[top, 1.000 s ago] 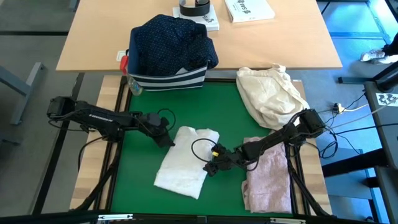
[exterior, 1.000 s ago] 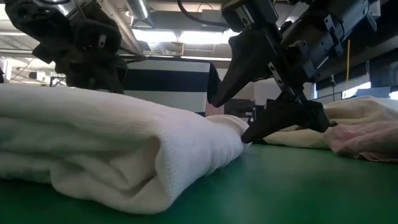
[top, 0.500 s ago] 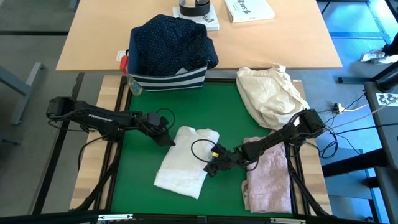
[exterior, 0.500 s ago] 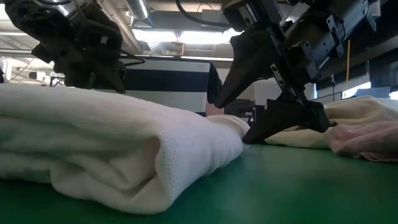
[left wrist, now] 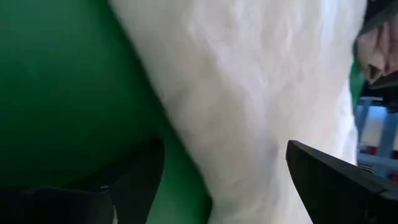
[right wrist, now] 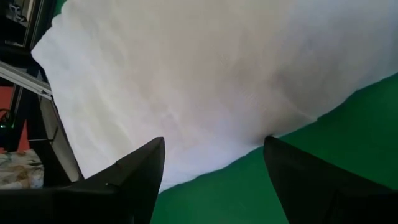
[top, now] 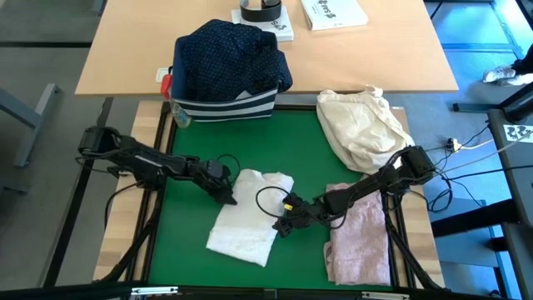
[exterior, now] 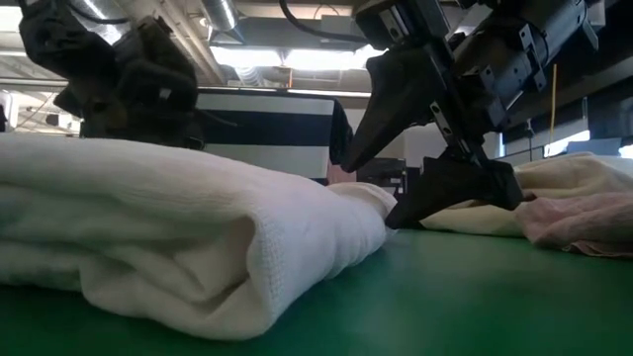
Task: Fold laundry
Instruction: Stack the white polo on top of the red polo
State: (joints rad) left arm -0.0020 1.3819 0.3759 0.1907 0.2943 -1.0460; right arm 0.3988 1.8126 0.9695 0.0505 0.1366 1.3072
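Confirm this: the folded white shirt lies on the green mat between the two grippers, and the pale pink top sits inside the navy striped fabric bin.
Wrong about the pale pink top: the high view shows it flat on the green mat, under the right arm. The navy striped fabric bin holds a navy white-dotted shirt. The folded white shirt does lie between the left gripper and right gripper.

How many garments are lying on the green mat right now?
2: the folded white shirt mid-mat and the pale pink top at its right edge. The cream bundle isn't counted; others may be hidden.

White shirt (top: 248, 218), pale pink top (top: 361, 236), navy white-dotted shirt (top: 229, 57), navy white-striped bin (top: 225, 107), cream bundle (top: 360, 127), green table (top: 275, 142).
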